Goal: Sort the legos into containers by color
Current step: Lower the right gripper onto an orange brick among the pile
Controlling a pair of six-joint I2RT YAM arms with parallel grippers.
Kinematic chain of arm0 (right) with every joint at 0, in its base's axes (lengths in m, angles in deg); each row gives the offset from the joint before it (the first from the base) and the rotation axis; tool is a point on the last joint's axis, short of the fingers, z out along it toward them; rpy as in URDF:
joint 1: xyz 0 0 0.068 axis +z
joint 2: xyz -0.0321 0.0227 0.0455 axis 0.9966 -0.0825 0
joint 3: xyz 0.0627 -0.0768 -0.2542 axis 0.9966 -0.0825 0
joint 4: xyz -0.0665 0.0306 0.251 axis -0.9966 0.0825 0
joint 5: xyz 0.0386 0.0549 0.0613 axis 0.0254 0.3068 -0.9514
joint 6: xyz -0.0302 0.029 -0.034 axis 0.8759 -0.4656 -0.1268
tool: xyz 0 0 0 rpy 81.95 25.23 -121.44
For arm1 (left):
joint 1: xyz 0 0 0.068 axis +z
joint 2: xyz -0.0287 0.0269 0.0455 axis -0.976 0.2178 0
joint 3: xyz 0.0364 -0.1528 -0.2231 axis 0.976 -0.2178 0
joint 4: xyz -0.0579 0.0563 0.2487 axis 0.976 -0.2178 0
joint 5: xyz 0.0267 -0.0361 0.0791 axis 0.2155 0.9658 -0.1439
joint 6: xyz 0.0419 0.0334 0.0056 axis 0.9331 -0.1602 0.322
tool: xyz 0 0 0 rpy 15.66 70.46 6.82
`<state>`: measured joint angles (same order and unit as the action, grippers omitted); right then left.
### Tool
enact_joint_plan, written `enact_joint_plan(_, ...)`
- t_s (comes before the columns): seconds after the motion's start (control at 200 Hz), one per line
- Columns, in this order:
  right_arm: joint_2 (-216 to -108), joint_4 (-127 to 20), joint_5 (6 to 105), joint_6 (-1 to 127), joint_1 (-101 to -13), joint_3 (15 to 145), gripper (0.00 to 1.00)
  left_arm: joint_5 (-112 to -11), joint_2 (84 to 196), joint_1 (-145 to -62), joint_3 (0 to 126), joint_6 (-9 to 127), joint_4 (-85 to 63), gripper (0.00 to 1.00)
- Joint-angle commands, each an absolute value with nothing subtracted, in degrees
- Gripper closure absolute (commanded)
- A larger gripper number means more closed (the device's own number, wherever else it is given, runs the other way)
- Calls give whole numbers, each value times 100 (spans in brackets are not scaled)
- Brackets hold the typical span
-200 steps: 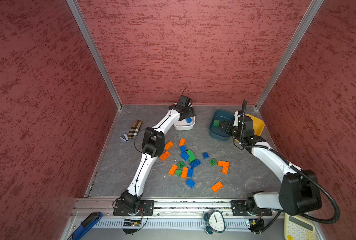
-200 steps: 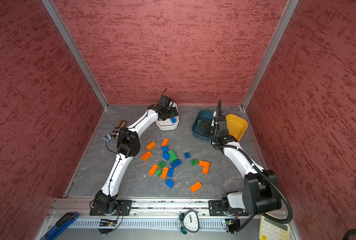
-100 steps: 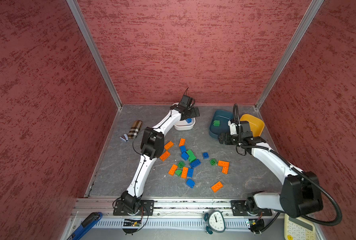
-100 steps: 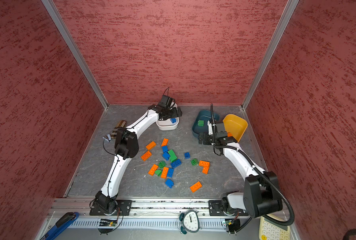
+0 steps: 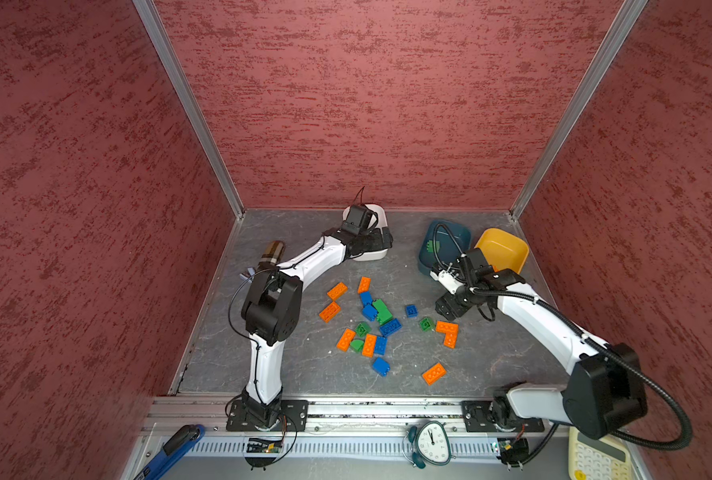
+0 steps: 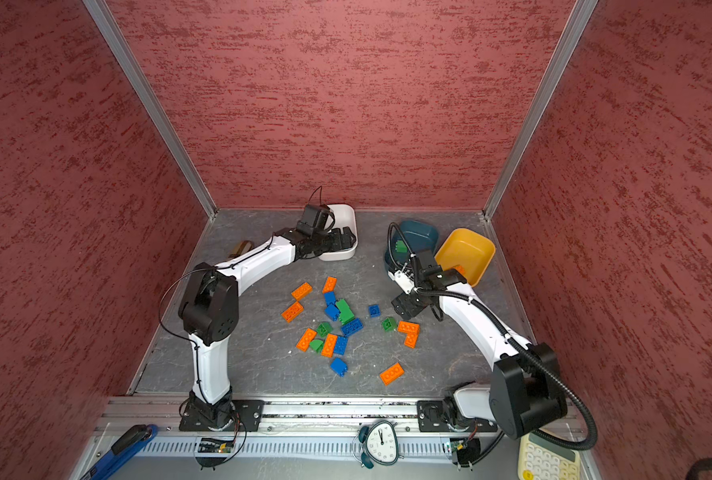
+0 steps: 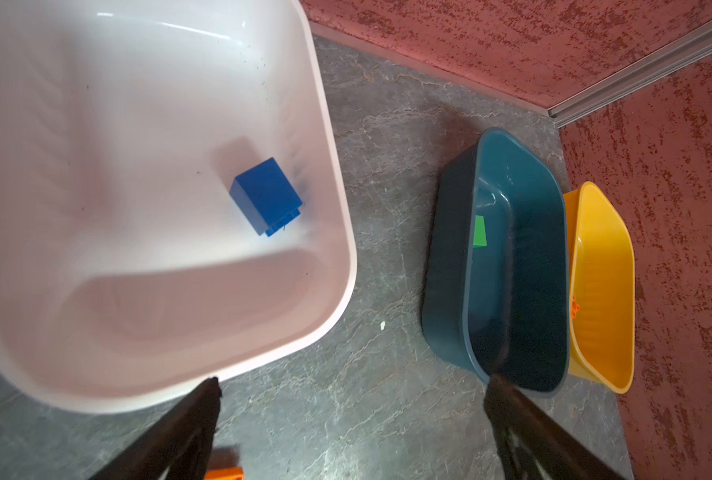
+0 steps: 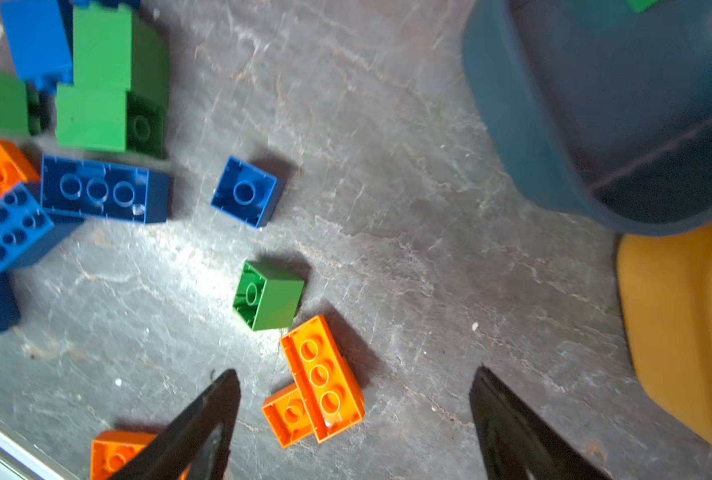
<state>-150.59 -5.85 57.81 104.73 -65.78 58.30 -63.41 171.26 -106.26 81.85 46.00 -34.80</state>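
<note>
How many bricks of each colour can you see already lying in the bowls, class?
In the white bowl, blue brick: 1
In the teal bowl, green brick: 1
In the yellow bowl, orange brick: 1
Total in view: 3

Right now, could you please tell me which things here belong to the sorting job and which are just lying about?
Belong to the job:
- loose legos
- white bowl, holding a blue brick
- teal bowl, holding a green brick
- yellow bowl

Just lying about:
- plaid pouch
- alarm clock
- calculator
- blue-handled tool
</note>
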Motion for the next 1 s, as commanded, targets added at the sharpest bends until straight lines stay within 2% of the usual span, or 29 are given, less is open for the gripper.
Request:
enact_joint_plan(0.0, -15003, -188, 5512, 11499, -6373, 5558, 15, -6322, 16751, -10493, 7754, 4390, -2993, 1)
enact_joint_plan(0.17, -15238, -247, 6021, 11846, -6098, 5212, 18, -6374, 16413, -10365, 7262, 4274, -2895, 1)
enact_joint_plan(0.681, -16260, -1102, 6479, 11816, -5758, 5181, 29, -6380, 16367, -10334, 7004, 4186, -3050, 0)
enact_joint_plan(0.997, -16516, -1368, 6705, 11891, -5732, 5178, 42, -6364, 16424, -10334, 7044, 4181, -3105, 1)
